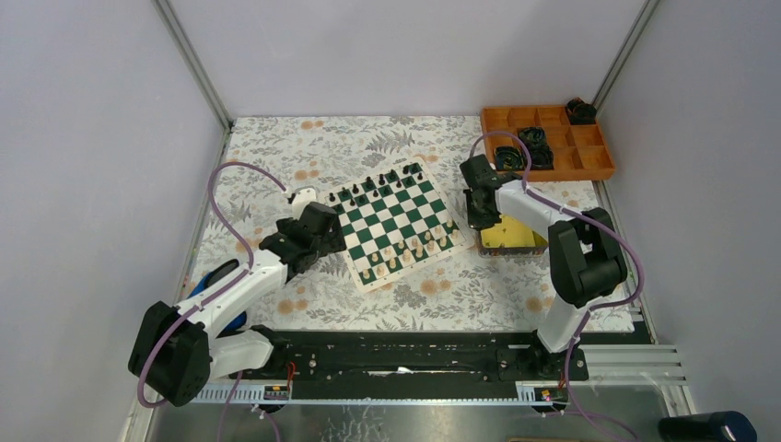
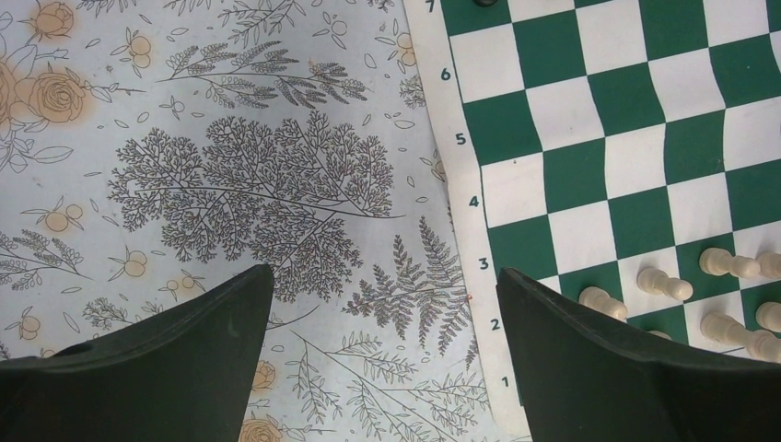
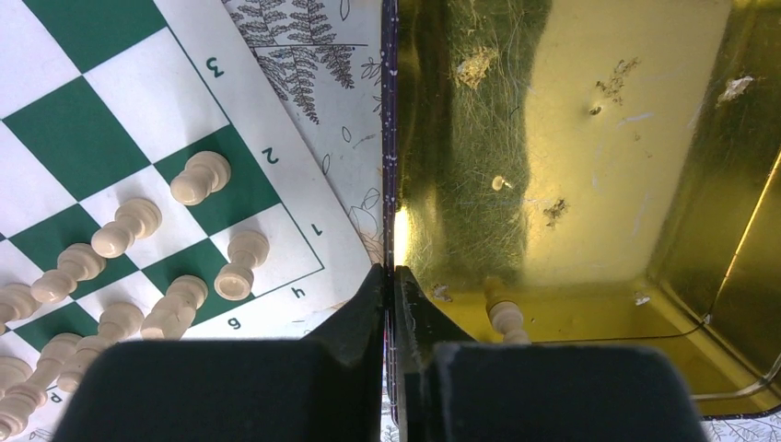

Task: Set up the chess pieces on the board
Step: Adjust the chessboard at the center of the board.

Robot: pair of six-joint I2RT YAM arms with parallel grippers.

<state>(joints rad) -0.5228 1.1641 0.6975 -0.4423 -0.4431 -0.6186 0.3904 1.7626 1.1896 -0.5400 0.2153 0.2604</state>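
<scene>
**A:** Where do the pieces stand?

**B:** The black pieces point(image 1: 373, 184) line the far side of the board point(image 1: 391, 221) and the white pieces point(image 1: 414, 249) line the near side. The middle squares are bare. One white stray point(image 3: 505, 316) sits inside the tin point(image 3: 571, 138), low against its near wall. The tin is just beside the board's right corner. I'd judge the setup nearly done, with that stray left to place.

**A:** And the arms?

**B:** The right end effector point(image 3: 393, 295) is clenched. Its fingers straddle the tin's wall and pinch it, and the stray is right next to the inner finger. The left end effector point(image 2: 385, 276) is released, its fingers spread wide and grasping nothing. It hangs over the counter point(image 1: 304, 157) at the board's left edge, with one finger above the border near the white rows.

**A:** What could go wrong?

**B:** Mostly the tin. If the right arm moves while it pinches that wall, the tin could drag or tip. It might then shove the board's corner and topple the white pieces closest to it. The stray may also be hard to grasp, since the wall crowds the fingers there.

**A:** And on the left?

**B:** If the left arm drops or swings right, its inner finger could clip the nearest white pieces. The mat also looks slightly rippled, so a nudge could shake several over.
</scene>
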